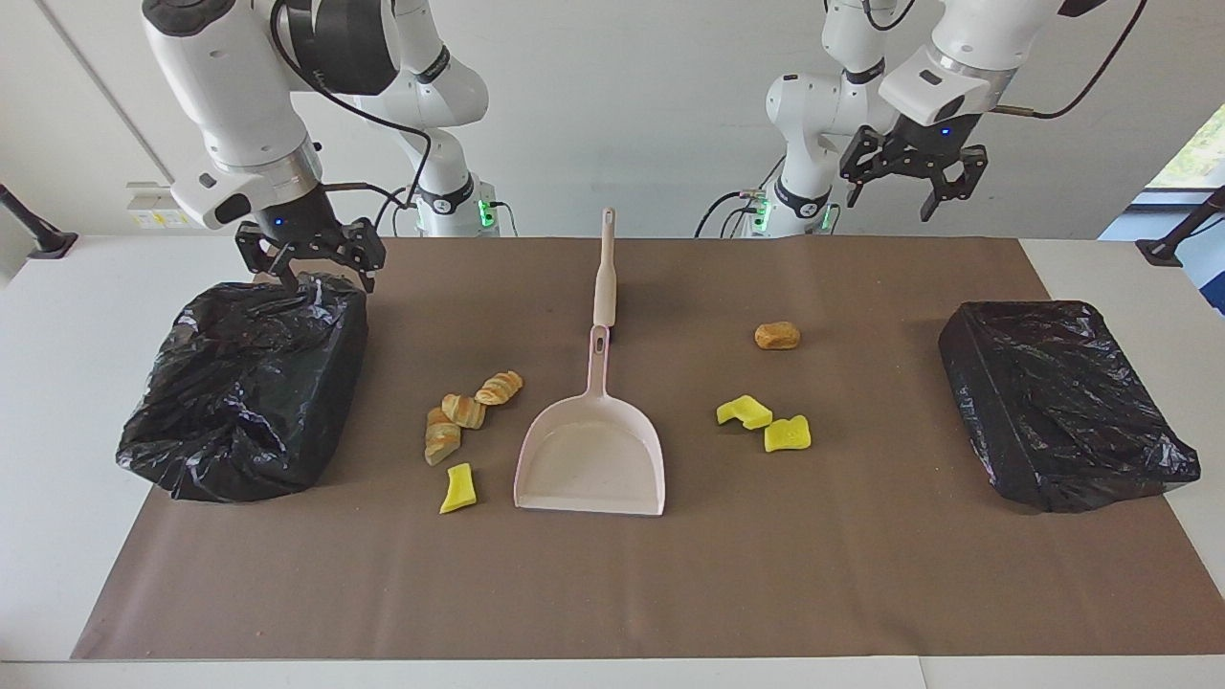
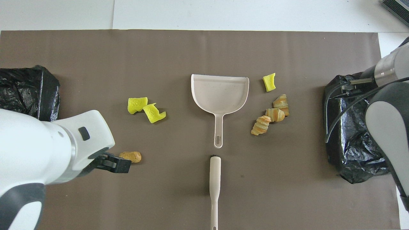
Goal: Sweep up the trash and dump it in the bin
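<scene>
1. A white worktop (image 1: 57, 316) carries a brown paper mat (image 1: 612, 584) that covers most of it; a pale wall stands at the robots' end, with a window edge at the left arm's end.
2. A pink dustpan (image 1: 591, 459) lies at the mat's middle, handle toward the robots, and a brush (image 1: 604, 277) lies in line with it, nearer to the robots.
3. A black-bagged bin (image 1: 244, 383) sits at the right arm's end, a second bin (image 1: 1062, 402) at the left arm's end.
4. The trash is all on the mat: three croissants (image 1: 464, 411) and a yellow chunk (image 1: 458, 488) beside the dustpan toward the right arm's end; two yellow chunks (image 1: 766, 423) and a bun (image 1: 777, 336) toward the left arm's end.
5. The right gripper (image 1: 311, 273) hangs high over its bin, fingers spread, holding nothing.
6. The left gripper (image 1: 909, 187) is raised over the bun, fingers spread, empty.
</scene>
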`<state>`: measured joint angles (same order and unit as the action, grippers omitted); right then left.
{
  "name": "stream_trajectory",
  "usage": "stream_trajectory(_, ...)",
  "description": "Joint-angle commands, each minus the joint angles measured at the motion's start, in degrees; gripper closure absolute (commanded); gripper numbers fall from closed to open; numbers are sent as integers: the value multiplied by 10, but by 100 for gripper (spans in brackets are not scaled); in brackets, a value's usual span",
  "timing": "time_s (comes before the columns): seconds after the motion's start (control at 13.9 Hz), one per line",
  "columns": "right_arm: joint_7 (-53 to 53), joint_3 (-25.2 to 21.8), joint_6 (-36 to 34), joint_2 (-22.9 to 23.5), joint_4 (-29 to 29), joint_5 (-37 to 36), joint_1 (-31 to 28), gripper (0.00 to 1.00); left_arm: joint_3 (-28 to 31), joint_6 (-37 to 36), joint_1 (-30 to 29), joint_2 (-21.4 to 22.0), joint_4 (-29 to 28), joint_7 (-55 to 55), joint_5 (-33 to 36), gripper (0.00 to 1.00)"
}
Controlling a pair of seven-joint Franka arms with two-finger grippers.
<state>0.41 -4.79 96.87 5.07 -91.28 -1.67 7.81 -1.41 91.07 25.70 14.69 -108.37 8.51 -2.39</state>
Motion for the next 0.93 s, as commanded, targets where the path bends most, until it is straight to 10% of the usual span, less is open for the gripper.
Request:
stream_trajectory(0.0, -16, 2, 14, -10, -22, 7, 15, 0, 10, 74, 78, 32, -92, 88, -3, 0)
stream_trajectory(0.86, 25, 3, 10, -9, -38, 26, 62, 0, 10, 304, 332, -39, -232, 346, -6, 0)
